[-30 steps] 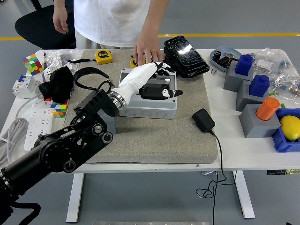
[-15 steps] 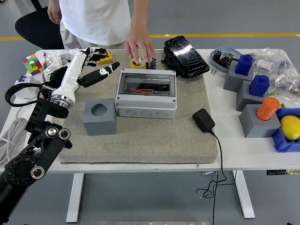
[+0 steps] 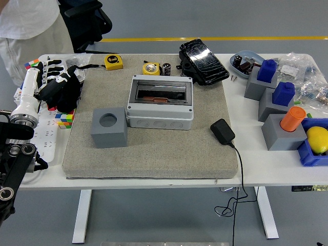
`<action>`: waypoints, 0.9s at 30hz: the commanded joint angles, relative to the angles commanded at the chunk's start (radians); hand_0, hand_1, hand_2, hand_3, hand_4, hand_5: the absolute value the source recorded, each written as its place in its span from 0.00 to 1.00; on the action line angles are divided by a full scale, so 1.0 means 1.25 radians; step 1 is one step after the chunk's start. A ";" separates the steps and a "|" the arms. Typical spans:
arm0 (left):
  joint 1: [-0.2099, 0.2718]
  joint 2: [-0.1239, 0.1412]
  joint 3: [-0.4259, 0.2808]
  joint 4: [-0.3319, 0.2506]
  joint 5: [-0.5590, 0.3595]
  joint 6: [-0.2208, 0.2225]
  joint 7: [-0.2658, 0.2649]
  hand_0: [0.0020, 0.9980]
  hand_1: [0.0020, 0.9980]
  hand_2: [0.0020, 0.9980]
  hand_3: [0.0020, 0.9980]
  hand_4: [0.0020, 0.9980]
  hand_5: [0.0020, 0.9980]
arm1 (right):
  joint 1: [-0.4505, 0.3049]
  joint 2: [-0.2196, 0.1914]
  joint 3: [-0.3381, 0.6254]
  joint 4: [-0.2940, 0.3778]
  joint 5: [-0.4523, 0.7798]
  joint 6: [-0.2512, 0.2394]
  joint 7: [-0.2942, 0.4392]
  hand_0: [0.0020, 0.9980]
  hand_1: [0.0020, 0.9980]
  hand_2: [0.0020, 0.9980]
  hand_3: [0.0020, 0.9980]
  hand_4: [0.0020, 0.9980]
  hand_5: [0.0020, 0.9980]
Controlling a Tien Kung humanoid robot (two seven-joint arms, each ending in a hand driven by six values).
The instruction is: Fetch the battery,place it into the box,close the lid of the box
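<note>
One arm shows, the left, entering at the lower left of the frame; its white left hand [image 3: 45, 77] is raised at the far left edge, fingers loosely spread and holding nothing, just beside a black bundle [image 3: 62, 92]. The grey box [image 3: 160, 108] sits at the centre of the grey mat [image 3: 154, 148], its clear lid [image 3: 161, 92] lying flat over it, apparently shut, though the glare makes that hard to confirm. The battery [image 3: 166, 69] stands upright near the upper middle, just right of a yellow tape measure [image 3: 150, 67] and beyond the box. A grey cube [image 3: 109, 127] with a round hole sits left of the box. A person in white [image 3: 25, 23] stands at the upper left corner.
</note>
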 joint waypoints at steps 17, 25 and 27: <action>-0.015 0.014 -0.028 0.020 -0.040 -0.008 -0.019 0.54 0.68 0.65 0.68 1.00 0.57 | 0.026 -0.005 -0.031 0.003 0.002 0.000 -0.004 0.58 0.63 0.65 0.55 0.96 0.48; 0.004 0.007 -0.029 0.009 -0.039 -0.016 -0.015 0.54 0.67 0.65 0.68 1.00 0.57 | 0.009 -0.010 -0.013 -0.001 -0.001 -0.003 -0.007 0.58 0.63 0.65 0.55 0.96 0.48; 0.003 0.010 -0.029 0.006 -0.041 -0.018 -0.015 0.55 0.67 0.64 0.68 1.00 0.56 | 0.010 -0.010 0.001 -0.002 -0.006 -0.004 -0.007 0.58 0.63 0.66 0.55 0.96 0.49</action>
